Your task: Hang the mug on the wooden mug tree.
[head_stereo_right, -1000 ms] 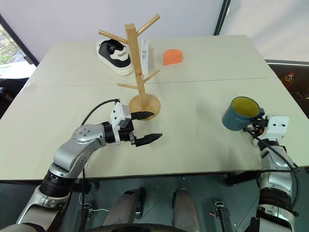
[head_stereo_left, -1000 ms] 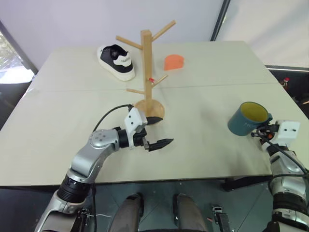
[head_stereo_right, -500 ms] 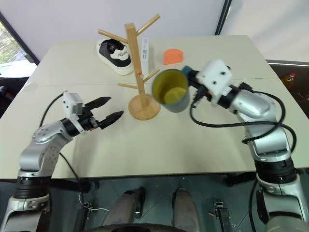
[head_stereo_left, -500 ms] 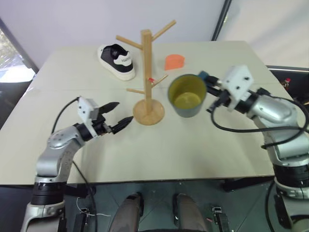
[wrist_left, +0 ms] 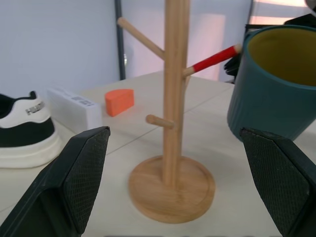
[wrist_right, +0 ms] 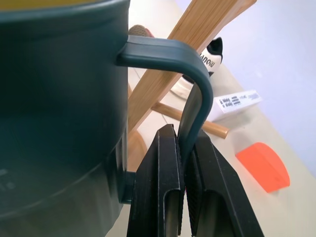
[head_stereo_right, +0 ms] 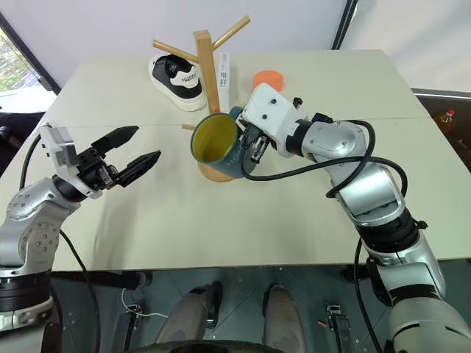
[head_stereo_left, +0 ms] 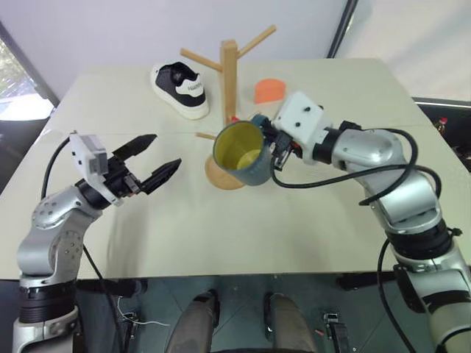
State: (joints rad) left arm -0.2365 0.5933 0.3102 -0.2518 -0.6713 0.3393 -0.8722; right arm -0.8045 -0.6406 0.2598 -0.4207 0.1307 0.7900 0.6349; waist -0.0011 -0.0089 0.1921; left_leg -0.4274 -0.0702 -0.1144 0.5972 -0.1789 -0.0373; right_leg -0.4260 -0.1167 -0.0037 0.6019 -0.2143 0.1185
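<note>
From your head cameras, the right gripper [head_stereo_right: 254, 143] carries the mug [head_stereo_left: 241, 152] by its handle, held off the table [head_stereo_left: 309, 213] just in front of the mug tree [head_stereo_left: 229, 88], yellow inside turned toward you and hiding most of the tree's round base. The left gripper [head_stereo_left: 157, 158] hovers well to the left of the tree, fingers spread wide and empty. Behind the tree lie a black-and-white shoe [head_stereo_left: 181, 90] to its left and an orange wedge [head_stereo_left: 269, 90] to its right; the right eye also catches a white box [head_stereo_right: 223, 70] just behind the post.

Your left wrist camera shows what the mug blocks from above: the tree's whole base [wrist_left: 171, 188] standing free on the table, a short lower peg [wrist_left: 159, 121], and a red-painted peg [wrist_left: 214, 58] reaching toward the mug's rim [wrist_left: 279, 37]. Whether peg and rim touch, you cannot tell.

Your right wrist camera shows the grip itself: both black fingers [wrist_right: 159, 187] pinched narrow on the handle [wrist_right: 193, 94], with the post slanting just behind it.
</note>
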